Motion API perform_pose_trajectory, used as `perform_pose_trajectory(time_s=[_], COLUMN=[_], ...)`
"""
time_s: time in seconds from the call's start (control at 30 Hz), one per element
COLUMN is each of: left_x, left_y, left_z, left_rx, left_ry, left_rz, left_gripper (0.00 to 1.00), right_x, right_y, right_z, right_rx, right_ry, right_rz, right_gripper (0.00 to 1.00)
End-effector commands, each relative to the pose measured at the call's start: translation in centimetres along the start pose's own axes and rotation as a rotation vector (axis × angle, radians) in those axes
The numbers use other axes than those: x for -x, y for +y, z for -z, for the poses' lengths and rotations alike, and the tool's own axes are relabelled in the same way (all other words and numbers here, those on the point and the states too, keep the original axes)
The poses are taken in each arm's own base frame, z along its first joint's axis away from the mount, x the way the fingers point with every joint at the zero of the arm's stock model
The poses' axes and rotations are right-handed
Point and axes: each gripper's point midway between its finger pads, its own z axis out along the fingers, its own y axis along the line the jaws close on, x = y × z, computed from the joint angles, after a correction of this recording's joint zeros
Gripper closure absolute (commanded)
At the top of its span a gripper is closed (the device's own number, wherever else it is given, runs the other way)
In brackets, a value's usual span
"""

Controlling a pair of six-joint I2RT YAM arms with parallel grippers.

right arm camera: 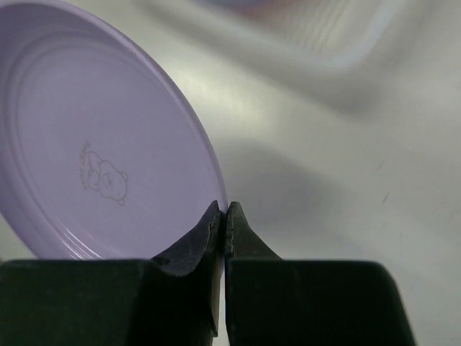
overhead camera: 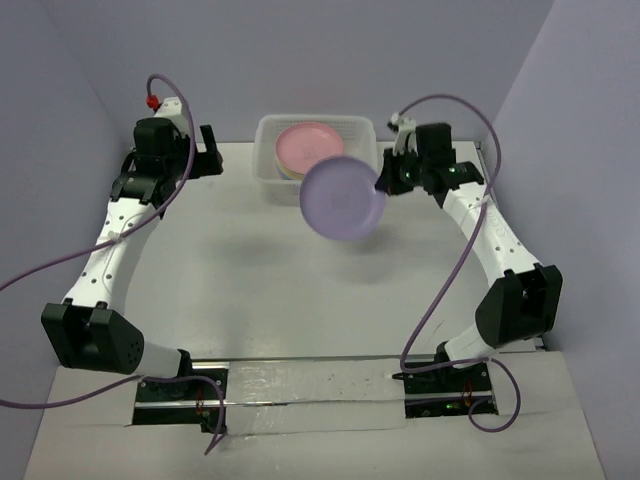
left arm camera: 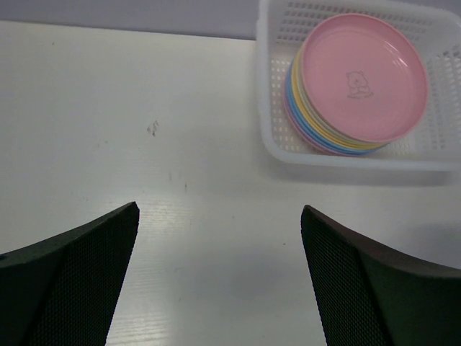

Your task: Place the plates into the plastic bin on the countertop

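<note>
**Lavender plate aloft at the bin's near corner**

We note the white tabletop (overhead camera: 250,290), walled in pale lavender-grey. At its far edge sits the plastic bin (overhead camera: 265,160), its walls perforated. It holds a stack of plates (overhead camera: 305,148), pink on top, with yellow and blue rims showing below.

Beside the bin's near right corner, the lavender plate (overhead camera: 340,198) hangs tilted above the tabletop, its shadow on the surface beneath. We judge the rim pinch leaves its face free to swing over the stack. It looks matte and shallow, with a faint bear outline at centre.

The right end effector (right arm camera: 223,213) is clamped on that rim, jaws almost meeting. The left end effector (left arm camera: 220,209) waits left of the bin, jaws wide apart and holding nothing.
</note>
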Motion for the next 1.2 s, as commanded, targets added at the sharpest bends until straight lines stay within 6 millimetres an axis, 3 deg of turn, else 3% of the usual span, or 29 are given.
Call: perform_pose_trajectory(time_s=[0.0,0.03,0.07,0.1,0.23,0.27,0.3,0.33,0.4,0.53,0.63,0.9,0.97,1.03,1.1,1.17], left_x=[0.6,0.4,0.2,-0.4,-1.3,-1.4,-1.9,-2.1,-2.2,-3.4,-3.9,-3.9,-3.8,-4.0,-3.8,-3.3], left_y=[1.1,1.8,2.4,3.0,3.5,3.7,4.0,4.1,4.3,4.7,5.0,5.4,5.4,5.5,5.1,4.8], left_z=[0.5,0.3,0.3,0.3,0.5,0.6,0.8,0.8,0.8,0.5,0.2,0.2,0.1,0.2,0.2,0.4], left_rx=[0.006,0.052,0.084,0.115,0.136,0.143,0.159,0.163,0.168,0.191,0.207,0.222,0.220,0.207,0.168,0.132], left_ry=[-0.036,-0.039,-0.043,-0.042,-0.041,-0.046,-0.050,-0.059,-0.073,-0.041,-0.026,-0.018,-0.013,0.003,0.013,0.013], left_rz=[0.138,0.155,0.165,0.170,0.174,0.181,0.202,0.217,0.237,0.251,0.243,0.223,0.223,0.220,0.210,0.197], left_gripper=[0.01,0.01,0.01,0.01,0.01,0.01,0.01,0.01,0.01,0.01,0.01,0.01,0.01,0.01,0.01,0.01], right_x=[11.6,14.2,15.8,16.5,20.9,21.5,20.7,22.2,23.1,23.4,23.0,20.2,19.8,19.6,20.6,22.3], right_y=[0.9,1.2,0.0,-1.1,-3.3,-3.6,-4.7,-4.3,-4.8,-5.1,-4.9,-3.9,-3.3,-2.9,-2.0,-0.6], right_z=[2.0,2.4,2.0,-0.2,-2.4,-3.0,-5.3,-4.9,-6.1,-9.8,-11.6,-16.9,-17.6,-17.6,-15.7,-12.3], right_rx=[-0.057,-0.064,-0.133,-0.180,-0.306,-0.328,-0.388,-0.385,-0.400,-0.386,-0.365,-0.287,-0.256,-0.240,-0.216,-0.190], right_ry=[-0.326,-0.387,-0.430,-0.427,-0.523,-0.532,-0.499,-0.538,-0.565,-0.575,-0.559,-0.463,-0.440,-0.424,-0.436,-0.476], right_rz=[-0.106,-0.146,-0.185,-0.231,-0.355,-0.371,-0.392,-0.408,-0.446,-0.485,-0.496,-0.471,-0.459,-0.445,-0.426,-0.394], right_gripper=[1.00,1.00,1.00,1.00,1.00,1.00,1.00,1.00,1.00,1.00,1.00,1.00,0.81,0.44,0.15,0.00])
